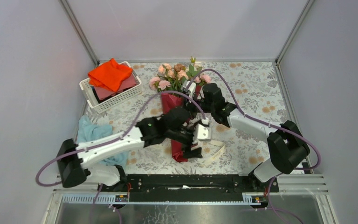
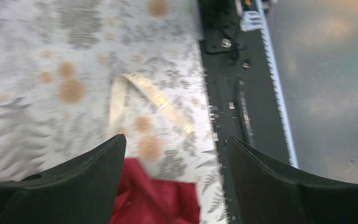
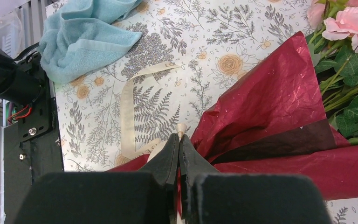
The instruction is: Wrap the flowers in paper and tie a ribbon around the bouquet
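one ribbon [image 2: 158, 99] loop beside table [image 2: 37, 42] edge

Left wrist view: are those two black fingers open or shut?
Open. The left fingers stand wide apart; the ribbon and red paper show through the gap, nothing gripped.

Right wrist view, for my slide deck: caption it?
Shut right gripper pinches the cream ribbon beside dark red paper around pink roses.

Basket [image 1: 116, 99] blocks far-left corner; blue cloth [image 1: 91, 130] near left base; bouquet [image 1: 170, 100] mid-table; far-right tabletop [image 1: 256, 88] free.
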